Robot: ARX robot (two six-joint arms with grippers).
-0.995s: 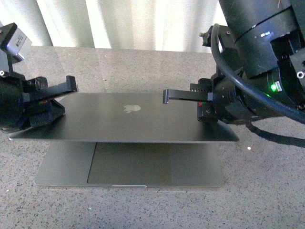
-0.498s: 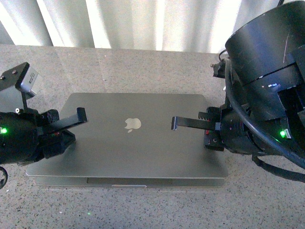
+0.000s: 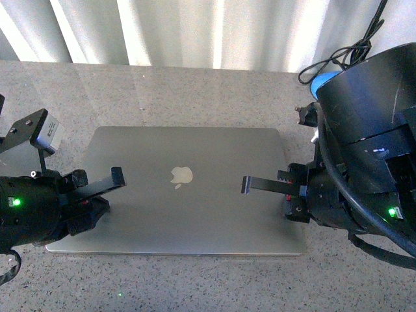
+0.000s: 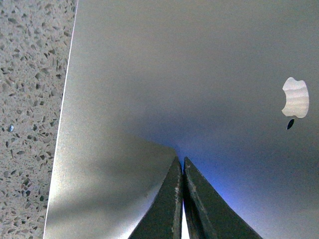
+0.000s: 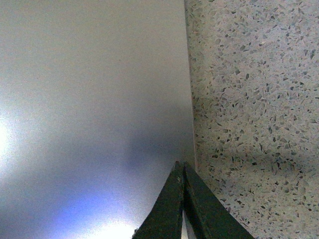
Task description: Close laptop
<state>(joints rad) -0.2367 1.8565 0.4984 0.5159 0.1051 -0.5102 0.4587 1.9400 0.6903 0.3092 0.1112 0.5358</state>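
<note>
The space-grey laptop (image 3: 195, 208) lies flat on the speckled table with its lid down and the apple logo (image 3: 181, 175) facing up. My left gripper (image 3: 117, 175) is shut and empty, its tips over the lid's left part. My right gripper (image 3: 246, 184) is shut and empty, its tips over the lid's right part. In the left wrist view the shut fingers (image 4: 182, 162) point at the lid (image 4: 189, 79) with the logo (image 4: 295, 97) to one side. In the right wrist view the shut fingers (image 5: 182, 167) sit by the lid's edge (image 5: 190, 99).
A blue round object (image 3: 323, 83) and black cables (image 3: 338, 58) stand at the back right behind my right arm. A white curtain (image 3: 195, 29) closes the far side. Speckled grey table (image 3: 195, 91) lies all round the laptop.
The lid went from half raised to flat shut on the base. Both grippers came down with it and now sit lower and nearer the front.
</note>
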